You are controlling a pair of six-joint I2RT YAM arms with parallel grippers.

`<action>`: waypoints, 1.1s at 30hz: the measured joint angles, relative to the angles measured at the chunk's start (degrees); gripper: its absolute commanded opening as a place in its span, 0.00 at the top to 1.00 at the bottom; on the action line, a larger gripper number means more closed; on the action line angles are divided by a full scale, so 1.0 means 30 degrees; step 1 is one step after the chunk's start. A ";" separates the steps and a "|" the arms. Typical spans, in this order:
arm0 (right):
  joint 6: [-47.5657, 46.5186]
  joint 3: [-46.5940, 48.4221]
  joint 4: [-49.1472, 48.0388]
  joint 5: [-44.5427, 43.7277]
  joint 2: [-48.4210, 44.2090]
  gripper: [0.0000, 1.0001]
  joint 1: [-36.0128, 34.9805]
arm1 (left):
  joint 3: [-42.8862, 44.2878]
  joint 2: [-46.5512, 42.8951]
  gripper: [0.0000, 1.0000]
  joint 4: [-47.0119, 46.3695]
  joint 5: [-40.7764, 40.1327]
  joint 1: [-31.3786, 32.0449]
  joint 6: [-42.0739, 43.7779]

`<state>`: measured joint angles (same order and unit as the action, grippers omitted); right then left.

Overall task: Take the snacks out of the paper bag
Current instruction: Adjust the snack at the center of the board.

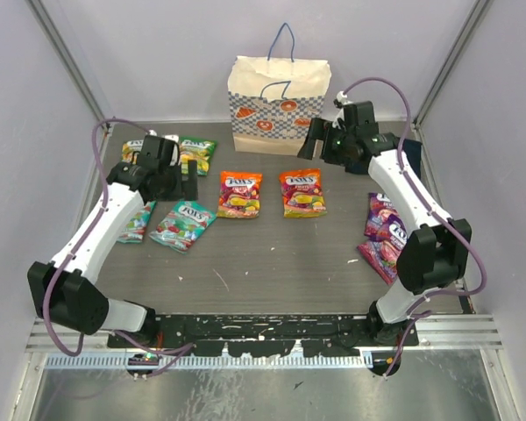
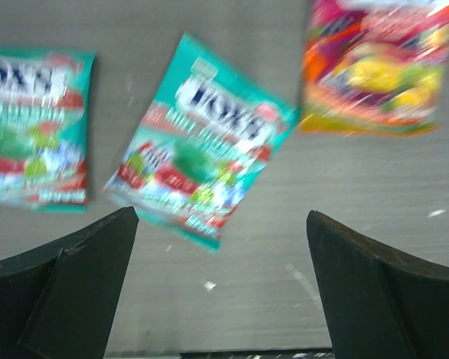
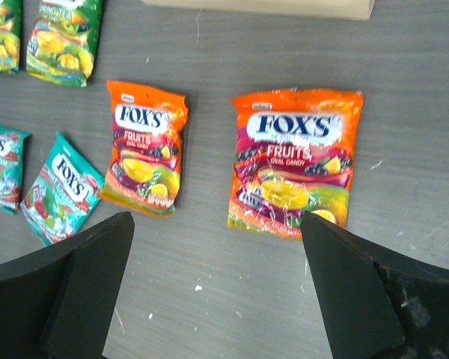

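A cream paper bag (image 1: 279, 105) with a blue-and-white checkered band and thin blue cord handles stands upright at the far edge of a dark grey table (image 1: 272, 272). Eight Fox's candy packets lie flat on the table in front of the bag, all outside it. Two orange packets (image 1: 239, 194) sit side by side directly in front of the bag. Two green packets (image 1: 195, 155) lie to the bag's front left, and two teal packets (image 1: 183, 224) lie further out on that same side. Two purple packets (image 1: 382, 217) lie to the bag's front right, partly behind the right arm.

The left gripper (image 2: 221, 217) hangs above the teal packets, well away from the bag, with its jaws spread wide and nothing between them. The right gripper (image 3: 215, 218) hovers just in front of the bag's right corner, above the orange packets, also released and empty.

The unpacking looks finished or nearly so, though the inside of the bag cannot be seen from any view. The next move probably calls for checking the bag. The right gripper is nearest, and it would need to reach in through the top opening. The bag looks light and could tip over if nudged.
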<state>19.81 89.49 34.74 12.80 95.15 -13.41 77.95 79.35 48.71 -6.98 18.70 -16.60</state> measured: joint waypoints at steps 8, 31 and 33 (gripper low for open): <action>0.0634 -0.2951 0.0153 0.0612 -0.0801 0.00 -0.0044 | -0.4969 -0.0313 0.02 0.0248 0.0590 -0.3016 0.2346; 0.0940 -0.3526 0.0219 0.1224 -0.0860 0.00 -0.0044 | -0.4801 0.6688 0.00 -0.4983 0.2608 -0.2550 0.2135; 0.0954 -0.3563 0.0219 0.1217 -0.0882 0.00 -0.0044 | -0.4065 0.7490 0.00 -0.4568 0.1960 -0.2492 0.1596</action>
<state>22.68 78.81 35.40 16.45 92.51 -13.54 65.76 101.82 35.00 -1.10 11.22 -11.81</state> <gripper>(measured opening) 0.999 0.997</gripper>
